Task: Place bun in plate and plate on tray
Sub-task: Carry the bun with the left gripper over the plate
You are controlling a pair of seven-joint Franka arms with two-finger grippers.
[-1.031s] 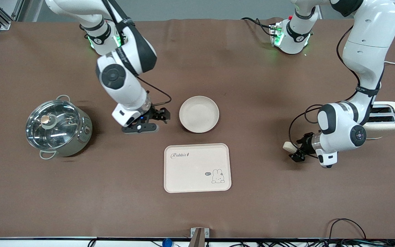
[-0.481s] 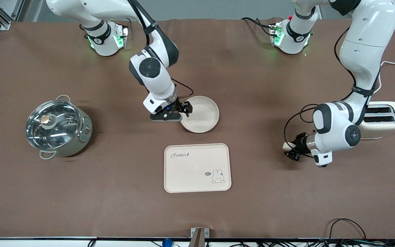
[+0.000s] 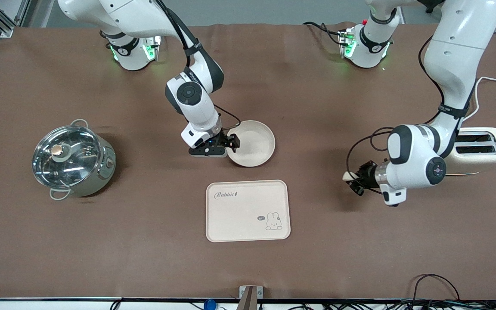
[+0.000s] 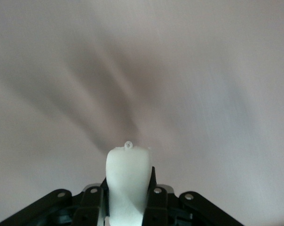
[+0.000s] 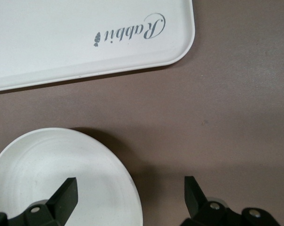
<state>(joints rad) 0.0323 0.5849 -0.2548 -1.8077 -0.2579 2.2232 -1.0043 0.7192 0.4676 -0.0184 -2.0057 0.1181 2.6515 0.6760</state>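
Note:
The bun [image 3: 348, 175] is held in my shut left gripper [image 3: 354, 178], over bare table between the toaster and the tray. In the left wrist view the bun [image 4: 127, 181] stands clamped between the fingers of the left gripper [image 4: 127, 200]. The plate [image 3: 254, 143] lies empty on the table, farther from the camera than the tray [image 3: 248, 211]. My right gripper [image 3: 230, 145] is open at the plate's rim on the side toward the right arm's end. In the right wrist view the right gripper [image 5: 129, 193] has one finger over the plate [image 5: 52, 179] and one outside it, and the tray [image 5: 85, 37] shows too.
A steel pot with a glass lid [image 3: 72, 159] stands toward the right arm's end. A cream toaster [image 3: 485, 148] stands toward the left arm's end, close to the left arm's wrist. Cables lie along the table's front edge.
My right gripper has come down from just off the plate to the plate's rim. My left gripper has carried the bun a little toward the plate.

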